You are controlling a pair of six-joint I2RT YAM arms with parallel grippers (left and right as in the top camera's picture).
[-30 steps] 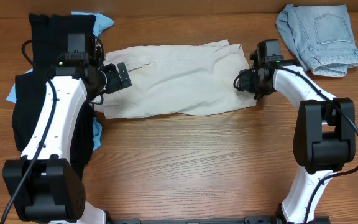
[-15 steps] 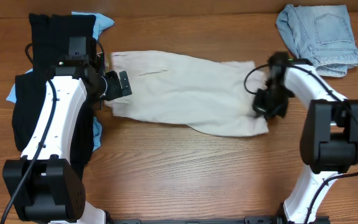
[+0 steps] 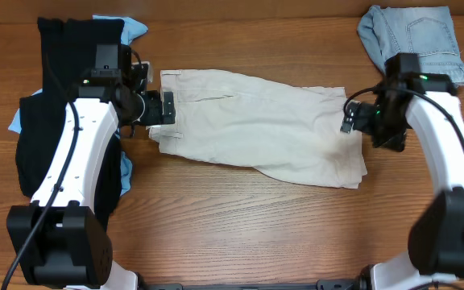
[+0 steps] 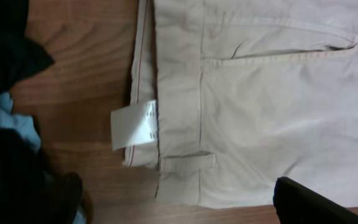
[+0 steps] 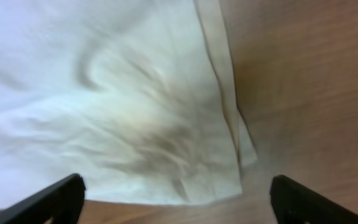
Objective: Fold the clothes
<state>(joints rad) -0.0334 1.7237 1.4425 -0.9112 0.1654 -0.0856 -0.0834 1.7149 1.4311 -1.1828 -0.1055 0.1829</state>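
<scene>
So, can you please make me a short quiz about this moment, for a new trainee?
1. True or false: the right pincer is shut on the beige trousers.
2. Where does the denim garment lie? A. at the far right of the table, apart from the trousers; B. under the trousers; C. in the left pincer.
3. Fill in: the white label at the trousers' waistband shows in the ___ wrist view.

Key: 1 false, its fingers stand wide apart with nothing between them; 2 A; 3 left.
</scene>
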